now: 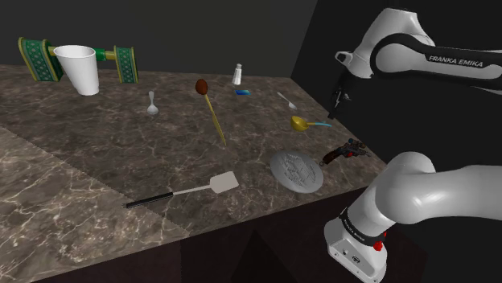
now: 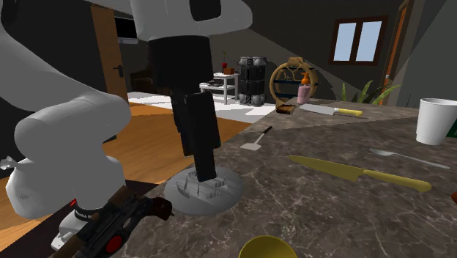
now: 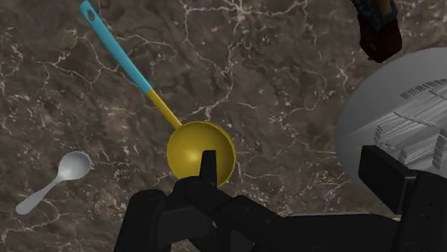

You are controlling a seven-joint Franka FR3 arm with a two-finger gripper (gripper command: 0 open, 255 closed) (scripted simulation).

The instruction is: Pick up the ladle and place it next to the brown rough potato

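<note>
Lying flat on the dark marbled counter (image 1: pixel 96 161), between a small white spoon (image 3: pixel 50 182) and an embossed grey plate (image 3: pixel 387 114), the ladle with yellow bowl and blue handle (image 3: pixel 200 152) points its handle toward the shoulder view's right. The black gripper (image 3: pixel 290 163) hovers wide open and holds nothing. One fingertip hides part of the bowl's rim.

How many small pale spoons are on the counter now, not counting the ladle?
2. The first spoon lies near the white cup; the second spoon lies close beside the yellow ladle with the blue handle. Others may be hidden.
</note>
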